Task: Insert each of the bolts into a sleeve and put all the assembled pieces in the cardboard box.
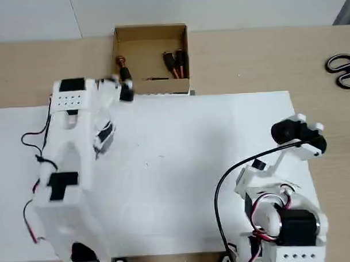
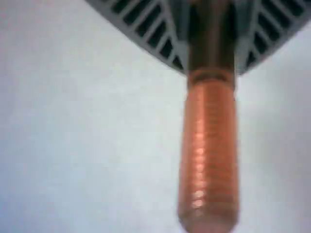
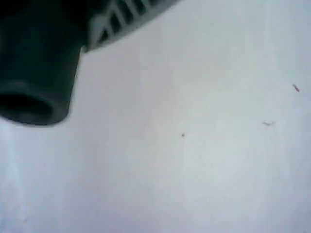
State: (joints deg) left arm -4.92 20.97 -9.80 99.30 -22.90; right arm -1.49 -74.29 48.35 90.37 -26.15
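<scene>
Copper-threaded bolt (image 2: 209, 160): nearest item in the left wrist view. The shank ran straight out from between my left fingers (image 2: 146, 29), rounded tip away from them. Its bare shank (image 2: 210, 39) end sat in the grip. I held my ribbed grey fingers narrow, closed on the bolt there, with the whole threaded length projecting free past the tips.

Left arm (image 1: 72, 146): stretched from the near left edge toward the far side of the table, reaching toward the near-left corner of the cardboard box (image 1: 150, 33).

Left gripper (image 1: 125, 81): over the left part of the white sheet, nearer than the box, holding the bolt there. The free end was over the white sheet. Whether the tip touched the sheet I could not tell.

Assembled pieces (image 1: 175, 63): three on the box floor, two side by side toward its right wall and one by its left wall, well apart from my held bolt.

Right arm (image 1: 281, 208): folded at the near right, by the right edge of the white sheet (image 1: 182, 165).

Right gripper (image 1: 287, 131): over that sheet; its grip state I could not tell. A dark hollow-ended cylinder (image 3: 36, 92) showed close by it in the right wrist view.

Scissors (image 1: 342, 70): far right on the bare table (image 1: 247, 54).
</scene>
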